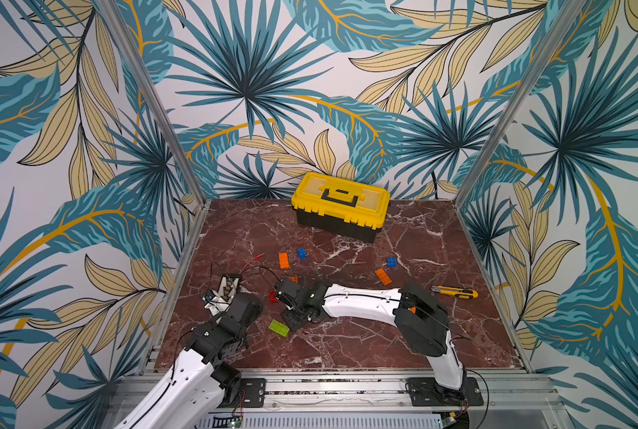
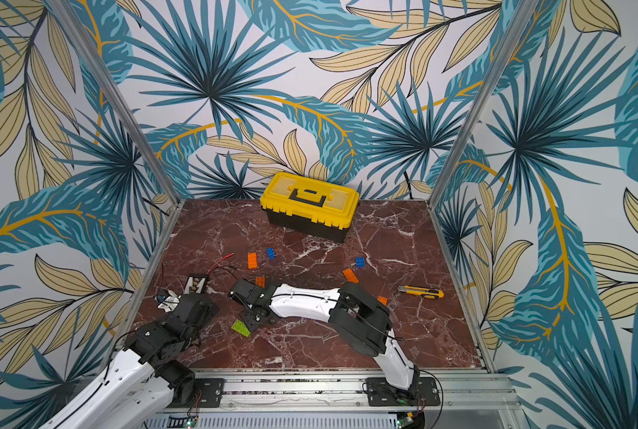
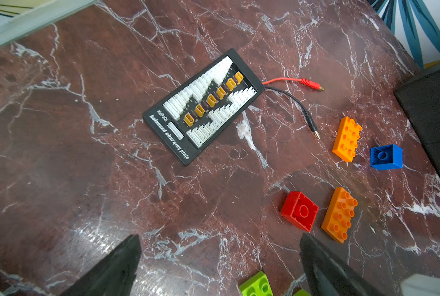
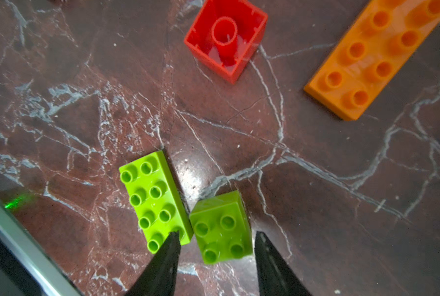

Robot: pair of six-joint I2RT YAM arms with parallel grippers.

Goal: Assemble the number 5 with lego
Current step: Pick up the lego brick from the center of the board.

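Right claw (image 4: 217, 232), released, straddles the small green lego brick (image 4: 221, 228) on the marble surface (image 4: 85, 102), just beside the long green brick (image 4: 155, 197); red brick (image 4: 226, 38) and orange brick (image 4: 375, 59) lie farther out; left claw (image 3: 220, 239) gapes wide

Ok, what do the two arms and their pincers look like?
Both arms match: the left arm and right arm have white shells on the long links, bulky black joint housings, and a thin black cable running along each. Each sits on a black base plate on the front rail. The left pincer and right pincer have plain black fingers tapering to points; no markings visible.
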